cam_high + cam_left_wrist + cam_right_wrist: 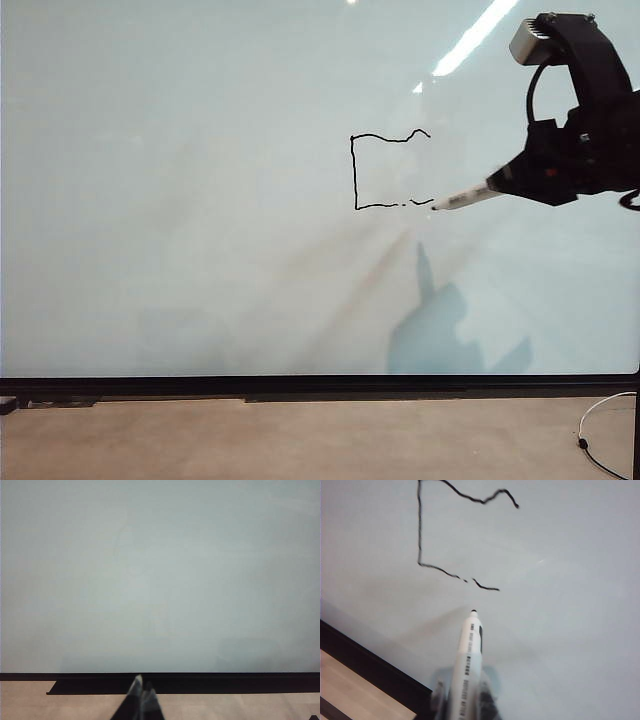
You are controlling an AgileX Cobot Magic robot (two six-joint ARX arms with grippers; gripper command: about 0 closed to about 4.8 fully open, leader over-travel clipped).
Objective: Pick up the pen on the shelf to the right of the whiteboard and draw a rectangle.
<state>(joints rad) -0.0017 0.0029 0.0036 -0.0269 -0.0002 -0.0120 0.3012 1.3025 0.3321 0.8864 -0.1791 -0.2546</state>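
The whiteboard point(200, 200) fills the exterior view. On it is a wobbly black outline of the rectangle point(354, 170), with top, left and bottom strokes and the right side open. My right gripper point(500, 185) reaches in from the right, shut on the white pen point(465, 198). The pen's black tip sits at the right end of the bottom stroke. In the right wrist view the pen point(469, 650) sticks out of the gripper point(463, 690), its tip just short of the drawn line point(419, 530); contact with the board is unclear. My left gripper point(142, 686) is shut and empty, low before the board point(150, 580).
A black frame edge point(300, 385) runs along the board's bottom, with a tan wooden surface point(300, 440) below it. A white cable point(600, 420) lies at the lower right. The arm's shadow point(440, 330) falls on the board under the pen.
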